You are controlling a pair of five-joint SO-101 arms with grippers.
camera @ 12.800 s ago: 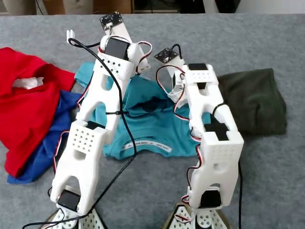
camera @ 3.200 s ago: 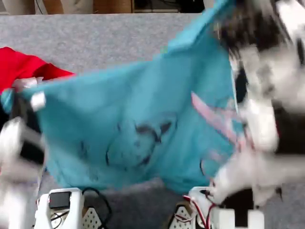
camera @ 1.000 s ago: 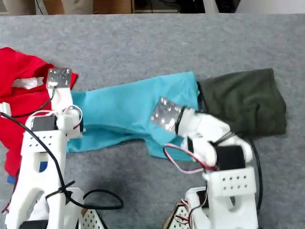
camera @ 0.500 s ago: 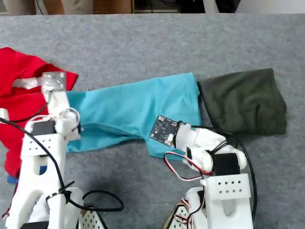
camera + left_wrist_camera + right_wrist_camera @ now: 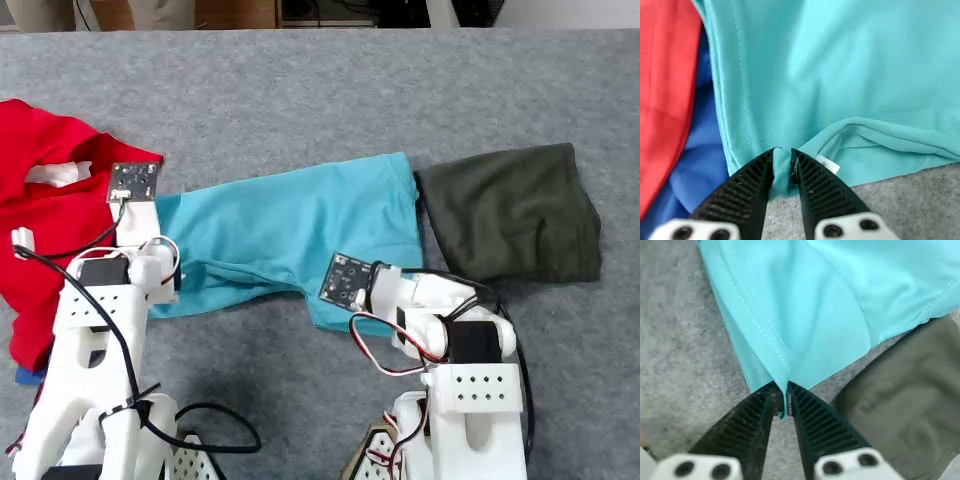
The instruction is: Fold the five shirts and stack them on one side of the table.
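The teal shirt [image 5: 290, 225] lies folded into a long band across the middle of the table. My left gripper [image 5: 783, 156] is shut on the teal shirt [image 5: 840, 75] at its near left corner, by a small white label. My right gripper [image 5: 781, 392] is shut on the teal shirt [image 5: 805, 300] at its near right corner. In the high view the left arm [image 5: 110, 300] stands at the shirt's left end and the right arm [image 5: 440, 320] at its near right edge. A dark green folded shirt [image 5: 510, 212] lies to the right, touching the teal one.
A red shirt [image 5: 50, 210] is crumpled at the left edge, over a blue shirt [image 5: 695, 165] that shows beside the teal one. The dark green shirt [image 5: 890, 405] lies close to my right gripper. Bare grey table [image 5: 300, 90] stretches behind the shirts.
The teal shirt's near edge has stayed about where it was. The right arm has pulled back and risen, the left has shifted slightly right.
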